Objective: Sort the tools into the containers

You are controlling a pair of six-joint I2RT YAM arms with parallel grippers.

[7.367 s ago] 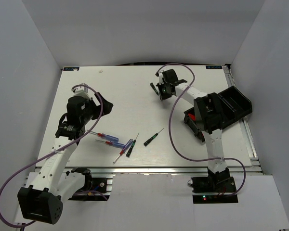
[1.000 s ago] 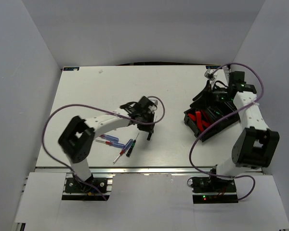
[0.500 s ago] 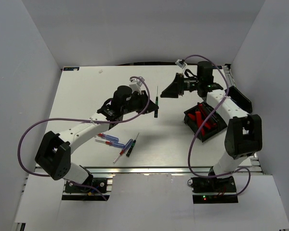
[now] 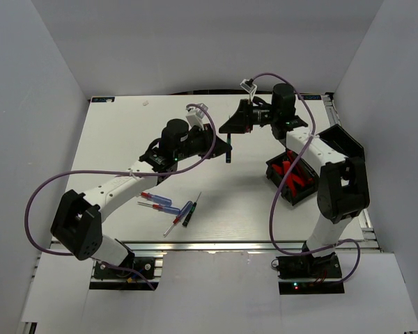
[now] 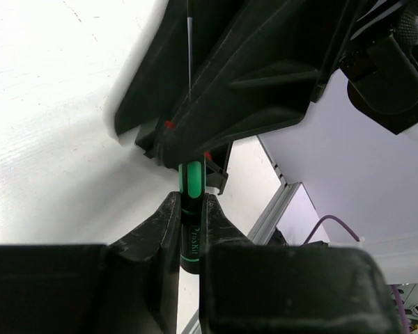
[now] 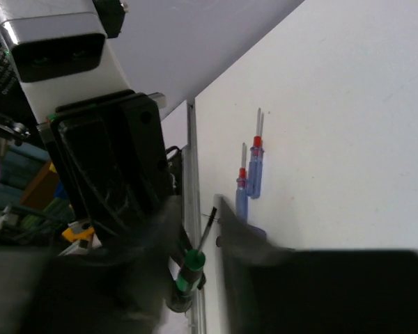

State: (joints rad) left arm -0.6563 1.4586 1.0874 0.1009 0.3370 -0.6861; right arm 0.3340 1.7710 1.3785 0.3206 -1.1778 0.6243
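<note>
Left gripper [image 5: 188, 209] pinches screwdriver [image 5: 191, 182], touching right gripper [image 4: 235, 125] mid-table.

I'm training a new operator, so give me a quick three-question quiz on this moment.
1. True or false: the left gripper is shut on a black-green screwdriver.
2. Short answer: what do the loose screwdrivers rest on?
3. The red-and-black knives are: A in the left gripper; B in a black bin; C among the loose screwdrivers.
Key: 1 true; 2 the table; 3 B.
</note>
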